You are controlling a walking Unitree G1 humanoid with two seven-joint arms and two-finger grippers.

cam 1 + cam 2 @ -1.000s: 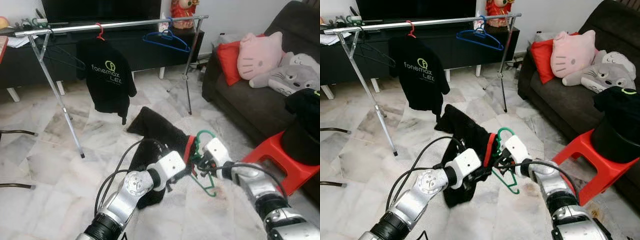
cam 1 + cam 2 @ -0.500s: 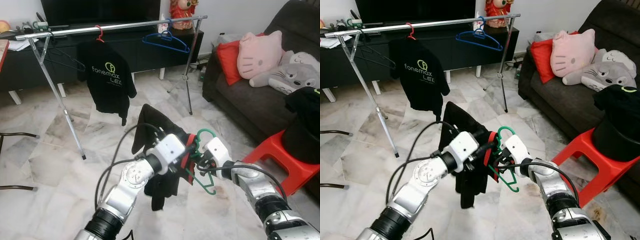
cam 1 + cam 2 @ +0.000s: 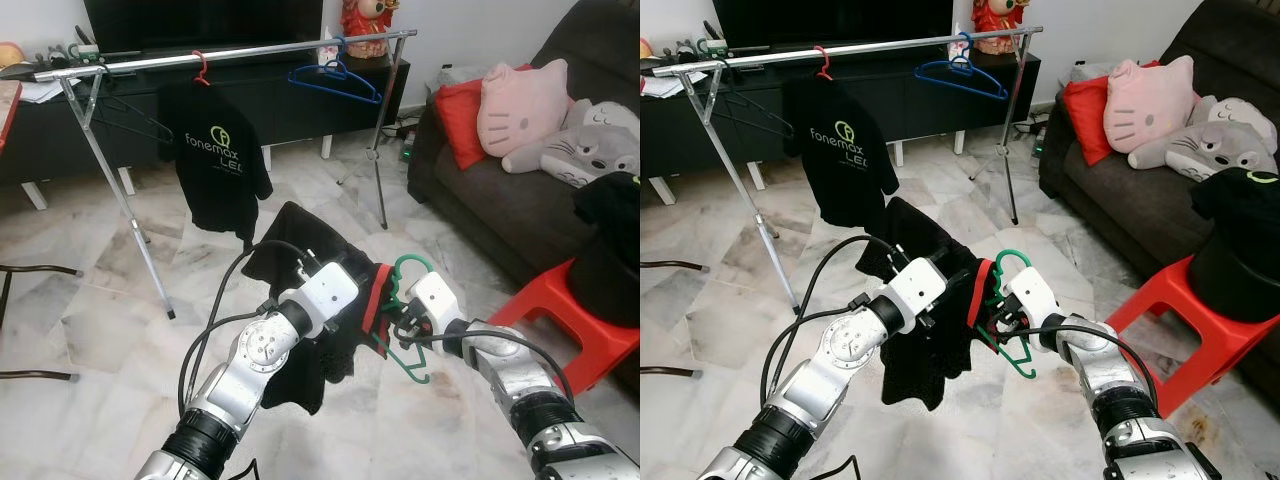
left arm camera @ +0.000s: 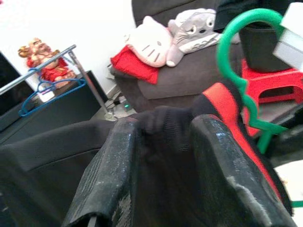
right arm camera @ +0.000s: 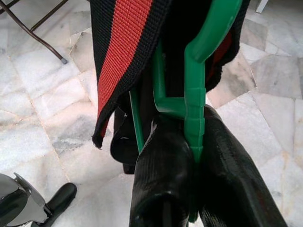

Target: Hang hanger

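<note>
Green plastic hanger [image 3: 405, 320], with its curled hook up, is pinched at the neck between the two black fingers of the right gripper [image 5: 187, 156], as the right wrist view shows plainly. Just beside it, the left gripper [image 4: 163, 142] has its fingers open at the black garment with a red-banded collar [image 3: 330, 300], which hangs in front of the robot with the collar pressed against the hanger's hook. By my judgement the step in hand is dressing the hanger: the shirt does not look settled on the green arms yet. The next move calls for working an arm of the hanger into the neck opening, then carrying the lot forward to the silver metal clothes rail [image 3: 230, 52], well beyond both grippers. A black T-shirt on a red hanger [image 3: 218, 160] already hangs there, printed "fonemax" over a line beginning "LE"; the rest is too small to read. An empty blue hanger [image 3: 335, 80] sits further along.
</note>
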